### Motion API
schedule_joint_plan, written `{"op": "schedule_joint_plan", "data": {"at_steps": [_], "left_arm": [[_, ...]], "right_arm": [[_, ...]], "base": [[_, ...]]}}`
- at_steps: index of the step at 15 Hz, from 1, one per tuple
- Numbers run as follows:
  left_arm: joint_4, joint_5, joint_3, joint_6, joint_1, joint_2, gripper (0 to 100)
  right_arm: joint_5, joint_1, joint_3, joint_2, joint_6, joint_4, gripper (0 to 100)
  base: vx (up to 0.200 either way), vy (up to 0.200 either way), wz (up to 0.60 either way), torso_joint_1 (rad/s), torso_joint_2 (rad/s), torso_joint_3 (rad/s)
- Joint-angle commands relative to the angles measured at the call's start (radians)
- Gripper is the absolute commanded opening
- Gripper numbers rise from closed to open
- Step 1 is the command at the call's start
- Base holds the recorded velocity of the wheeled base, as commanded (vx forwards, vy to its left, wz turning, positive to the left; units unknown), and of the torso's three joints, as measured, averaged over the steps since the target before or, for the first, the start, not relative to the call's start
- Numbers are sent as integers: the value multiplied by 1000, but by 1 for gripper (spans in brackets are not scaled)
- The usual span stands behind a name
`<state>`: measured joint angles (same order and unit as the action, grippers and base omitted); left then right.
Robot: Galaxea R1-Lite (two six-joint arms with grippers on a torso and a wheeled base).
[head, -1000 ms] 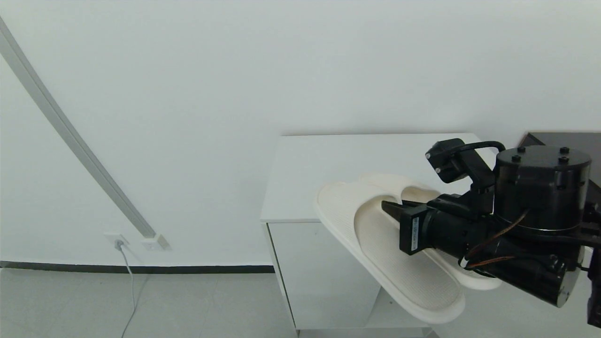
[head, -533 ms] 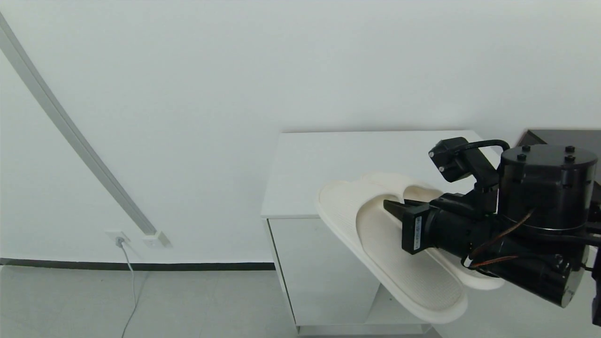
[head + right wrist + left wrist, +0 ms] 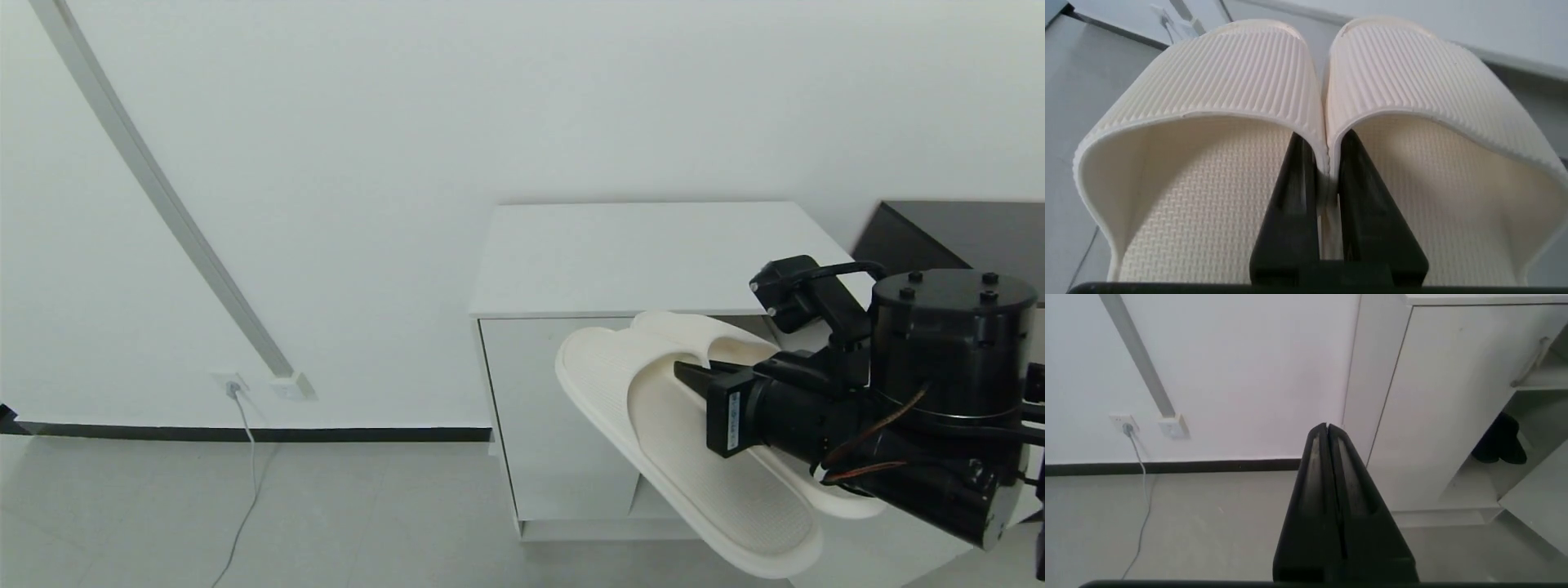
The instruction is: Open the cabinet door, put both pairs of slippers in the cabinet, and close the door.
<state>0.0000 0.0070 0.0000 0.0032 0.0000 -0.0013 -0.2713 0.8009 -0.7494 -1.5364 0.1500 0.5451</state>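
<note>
My right pincer (image 3: 687, 372) is pinching the slippers (image 3: 653, 425), a cream pair, by their two inner strap edges, which are squeezed side by side between my jaws. I judge them light, soft foam with ribbed tops, so they should flex and not slide much; the straps seem the sensible place to hold. They hang tilted, toes up and to the left, heels low and near me, in front of the white cabinet (image 3: 620, 253). My left pincer (image 3: 1327, 434) is pressed together, empty.

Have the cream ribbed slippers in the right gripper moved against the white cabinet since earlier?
Yes. The cream slippers sit lower against the white cabinet: toes now below its top edge, earlier over it. Camera shifted too.
</note>
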Motion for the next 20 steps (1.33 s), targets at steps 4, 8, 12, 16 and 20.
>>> {"op": "schedule_joint_plan", "data": {"at_steps": [4,8,12,16,20], "left_arm": [[0,1,0,0,0,1,0],[0,1,0,0,0,1,0],[0,1,0,0,0,1,0],[0,1,0,0,0,1,0],[0,1,0,0,0,1,0]], "right_arm": [[1,-2,1,-2,-3,1,0],[0,-2,-4,-4,-4,1,0],[0,-2,-1,-5,-4,1,0],[1,-2,1,-5,-3,1,0],[1,-2,2,-5,-3,1,0]], "base": [[-50,0,0,-1,1,-1],[0,0,0,0,0,0],[0,0,0,0,0,0],[0,0,0,0,0,0],[0,-200,0,0,1,4]]}}
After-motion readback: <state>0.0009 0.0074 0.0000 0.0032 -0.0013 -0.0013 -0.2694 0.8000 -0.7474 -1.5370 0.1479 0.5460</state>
